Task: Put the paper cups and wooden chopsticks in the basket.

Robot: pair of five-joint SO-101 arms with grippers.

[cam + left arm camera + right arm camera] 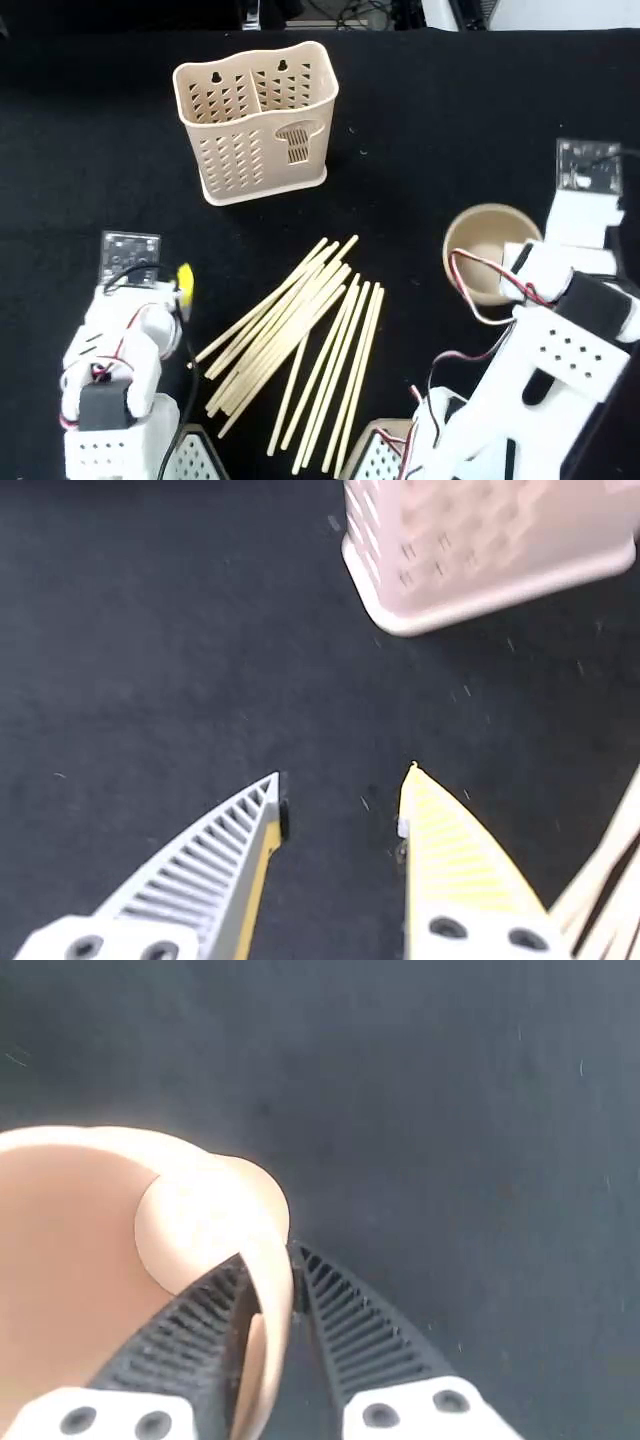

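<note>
One step is in hand, seemingly the cup grasp: right of the slotted basket (pixel 256 120) and the loose pile of wooden chopsticks (pixel 300 350), the upright paper cup (pixel 490 250) has its wall pinched by the right gripper (pixel 290 1260), so a lift toward the basket likely follows, while the left gripper (pixel 340 790) hangs parted, holding nothing.

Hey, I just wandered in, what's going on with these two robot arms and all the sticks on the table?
Two robot arms are tidying a table. The right arm has its jaws closed on the rim of a paper cup, one inside and one outside. The left arm holds nothing; its jaws are open over bare tabletop beside a loose pile of wooden chopsticks. The basket they belong in stands farther back.
</note>
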